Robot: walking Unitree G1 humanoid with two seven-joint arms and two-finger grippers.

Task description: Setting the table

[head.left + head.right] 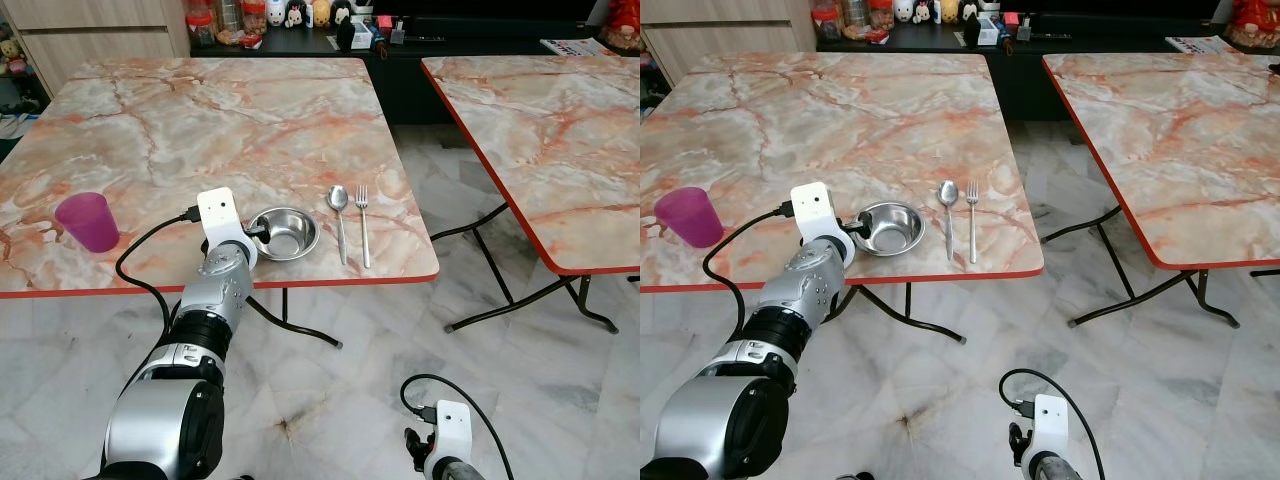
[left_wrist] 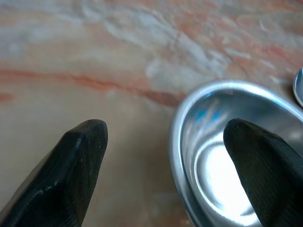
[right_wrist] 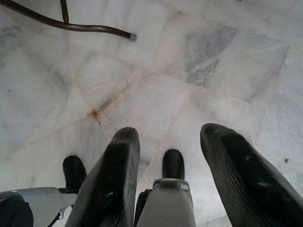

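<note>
right end effector (image 3: 168,182): fingers apart over veined marble floor (image 3: 199,56) | left end effector (image 2: 170,165): apart, straddling shiny round steel bowl (image 1: 283,233) rim

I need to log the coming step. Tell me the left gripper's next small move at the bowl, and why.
Probably close and lift. The left gripper is open and straddles the near rim of the steel bowl: one finger inside, the other outside over the table. The spoon and fork lie beside the bowl.
</note>
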